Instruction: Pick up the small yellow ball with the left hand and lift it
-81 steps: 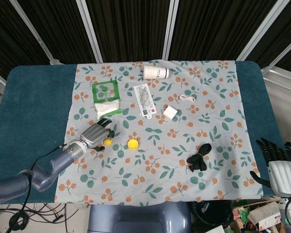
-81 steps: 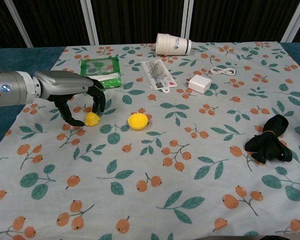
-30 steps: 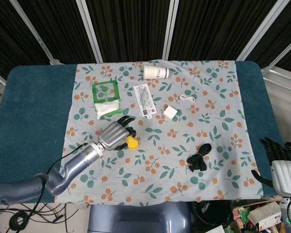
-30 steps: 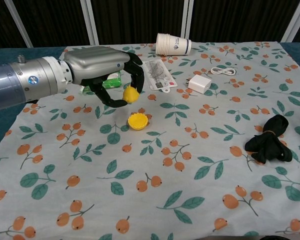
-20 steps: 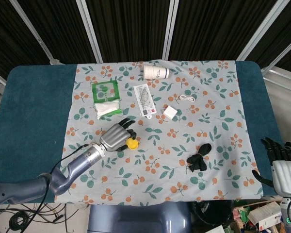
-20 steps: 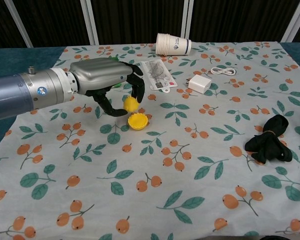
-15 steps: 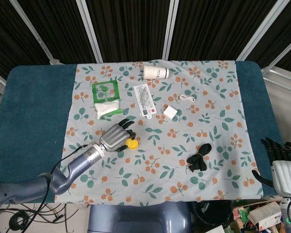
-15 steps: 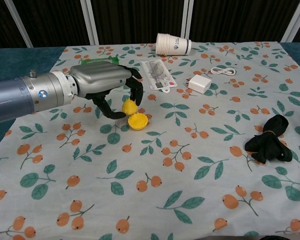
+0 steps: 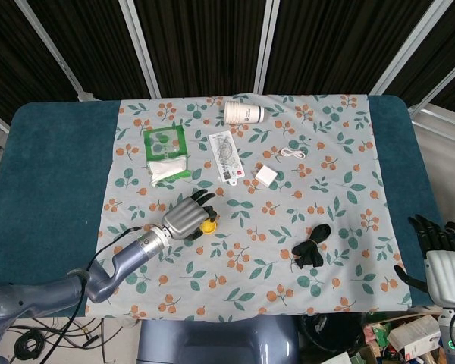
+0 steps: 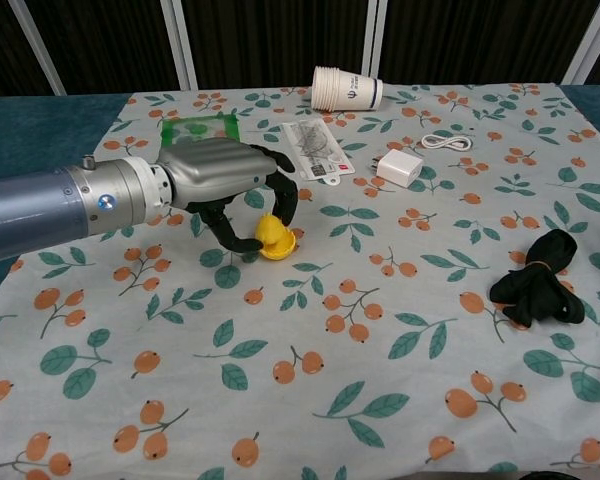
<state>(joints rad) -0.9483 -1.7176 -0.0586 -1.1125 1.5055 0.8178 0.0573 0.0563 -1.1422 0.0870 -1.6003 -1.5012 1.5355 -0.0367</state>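
The small yellow ball sits between the thumb and fingers of my left hand, low over the flowered cloth. It touches a flat yellow cap just beneath it. In the head view the left hand covers most of the ball, and only a yellow patch shows at its fingertips. My right hand hangs off the table's right front corner with its fingers apart and nothing in them.
A green wipes packet lies just behind the left hand. Farther back are a stack of paper cups on its side, a clear packet, a white charger and a cable. A black bundle lies at the right.
The left hand had lifted the ball from its spot left of the cap and carried it rightward. Over the last second it has sunk with the ball onto the yellow cap.
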